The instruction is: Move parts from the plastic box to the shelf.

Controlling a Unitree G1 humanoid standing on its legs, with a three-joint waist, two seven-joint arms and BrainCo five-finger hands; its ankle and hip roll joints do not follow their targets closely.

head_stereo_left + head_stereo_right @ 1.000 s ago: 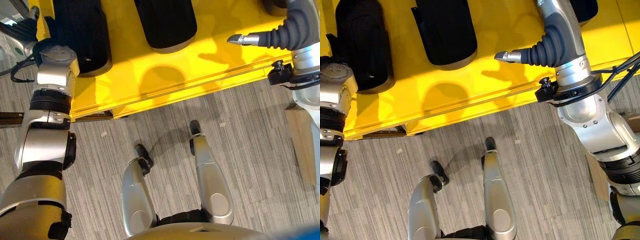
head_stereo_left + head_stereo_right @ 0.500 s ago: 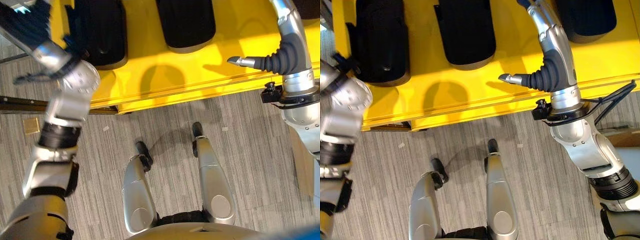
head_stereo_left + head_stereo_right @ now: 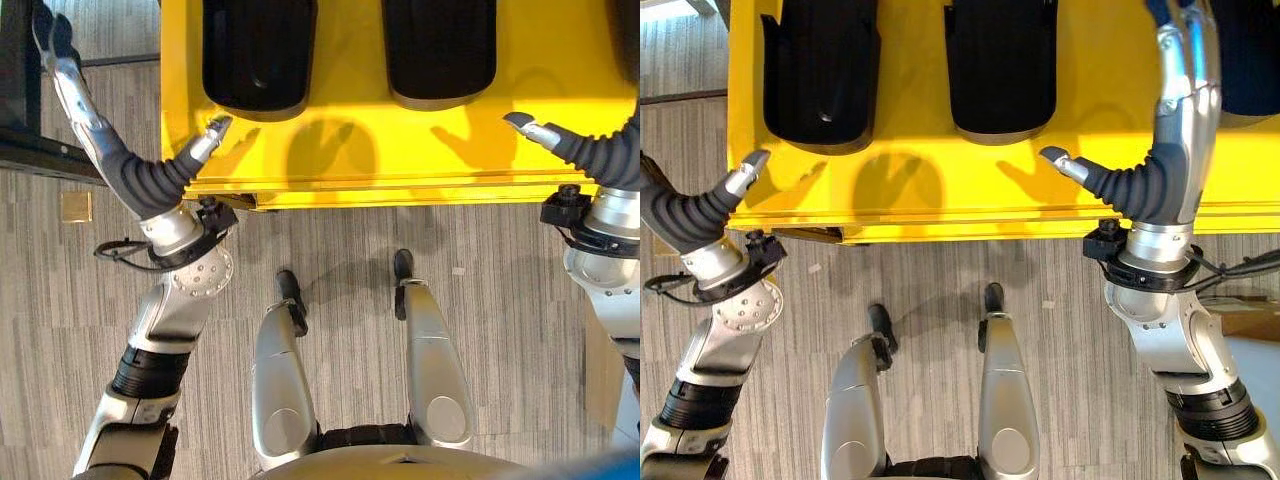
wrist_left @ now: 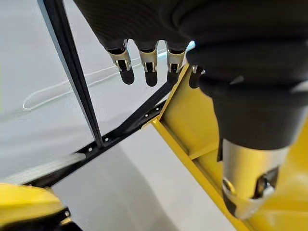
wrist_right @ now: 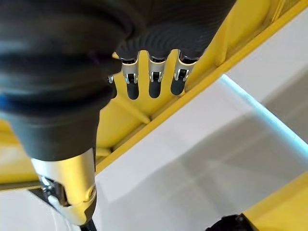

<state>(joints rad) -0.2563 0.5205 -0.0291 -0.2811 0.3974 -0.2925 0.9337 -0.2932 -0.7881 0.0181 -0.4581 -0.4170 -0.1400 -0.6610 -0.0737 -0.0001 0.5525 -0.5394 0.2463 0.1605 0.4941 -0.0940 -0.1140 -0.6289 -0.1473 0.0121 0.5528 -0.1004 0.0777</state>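
Black moulded parts lie side by side on a yellow surface [image 3: 350, 140]: one [image 3: 258, 55] to the left, one [image 3: 440, 50] at the middle, and a third [image 3: 1250, 50] at the right edge. My left hand [image 3: 100, 140] is raised beside the surface's left end, its fingers [image 4: 147, 65] straight, thumb out and holding nothing. My right hand [image 3: 1180, 80] is raised over the surface's right part. It is open too, its fingers [image 5: 154, 77] relaxed and empty. Neither hand touches a part.
A black frame bar [image 3: 20, 100] runs beside the yellow surface's left end. Grey carpet lies below the surface's front lip. A small brown square [image 3: 75, 205] sits on the floor at the left, and a cardboard piece [image 3: 600, 370] at the right.
The camera has shifted, so the yellow surface now sits more squarely in view. My left arm was already reaching forward at the left; it has risen a little, shifted and turned. The right hand stays raised.
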